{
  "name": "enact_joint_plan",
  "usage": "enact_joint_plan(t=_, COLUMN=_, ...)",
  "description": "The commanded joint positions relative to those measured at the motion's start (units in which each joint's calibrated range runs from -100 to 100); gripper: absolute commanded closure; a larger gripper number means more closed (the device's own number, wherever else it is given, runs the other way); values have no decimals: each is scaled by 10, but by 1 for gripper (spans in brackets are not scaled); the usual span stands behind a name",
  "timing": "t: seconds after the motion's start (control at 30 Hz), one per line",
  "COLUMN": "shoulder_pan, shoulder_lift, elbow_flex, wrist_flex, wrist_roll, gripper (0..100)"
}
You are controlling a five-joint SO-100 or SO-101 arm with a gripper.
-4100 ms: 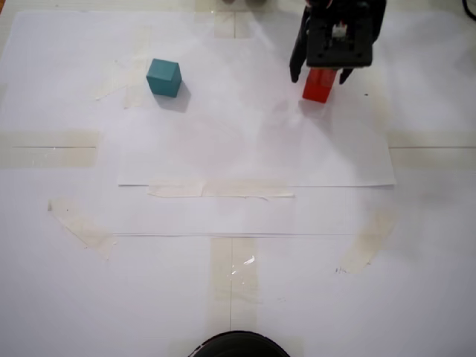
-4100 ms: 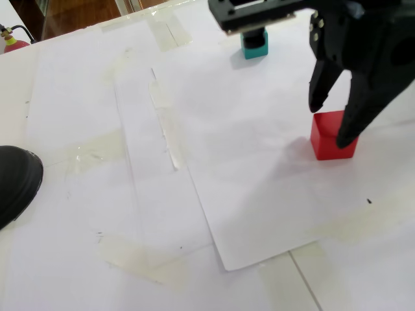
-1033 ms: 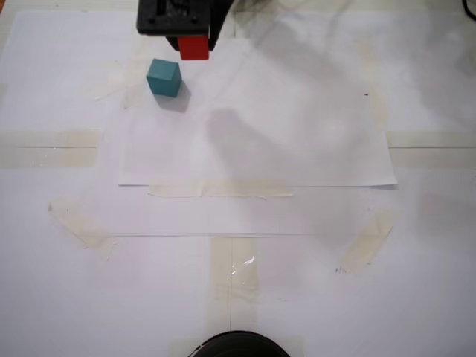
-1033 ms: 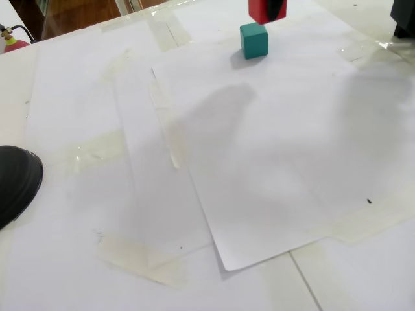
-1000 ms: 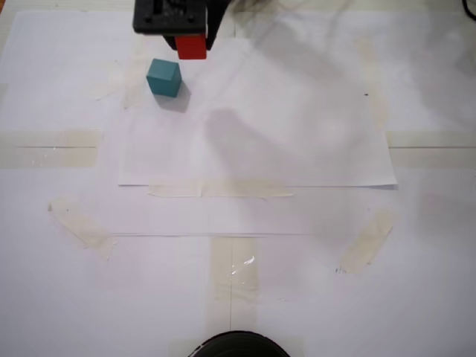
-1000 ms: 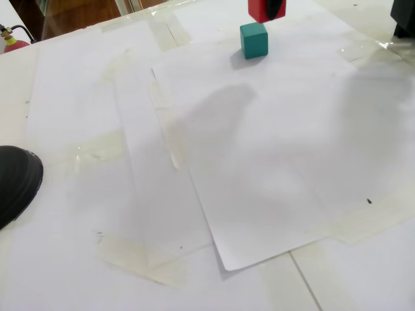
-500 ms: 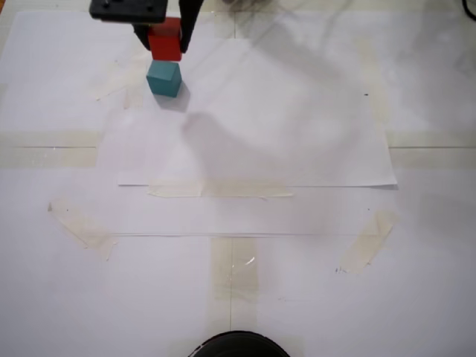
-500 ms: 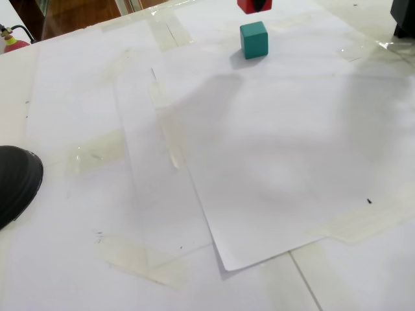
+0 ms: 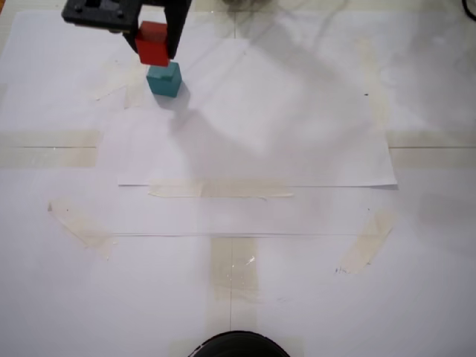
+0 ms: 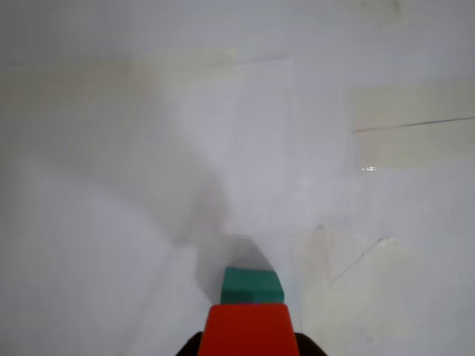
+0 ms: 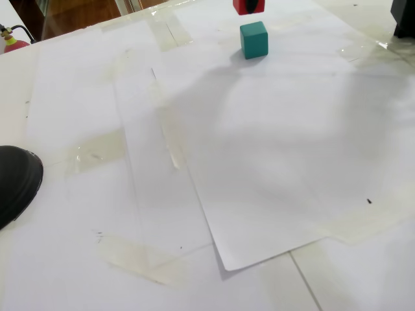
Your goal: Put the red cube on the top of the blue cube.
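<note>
The gripper [image 9: 156, 46] is squeezing the red cube [image 9: 152, 43] tight and holding it in the air just above the blue cube [image 9: 163, 79] on the paper [image 9: 297, 111], probably so it can go on top.

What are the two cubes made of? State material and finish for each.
Small matte red cube, held in the hand: probably painted wood or plastic; flat, glare-free faces. Small teal cube on white paper: same look, crisp edges, no shine. Exact material unclear.
</note>
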Motion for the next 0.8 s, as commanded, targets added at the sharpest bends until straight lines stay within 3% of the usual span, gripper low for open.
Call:
enact_joint_plan(t=0.0, shoulder_pan=4, shoulder_lift=2, elbow_flex=1, wrist_flex=-27, wrist_roll=0, gripper=91)
enact_joint_plan(t=0.77, shoulder_pan=15, shoulder_lift=14, elbow_flex=53, wrist_flex=-55, wrist_roll=7, gripper=91)
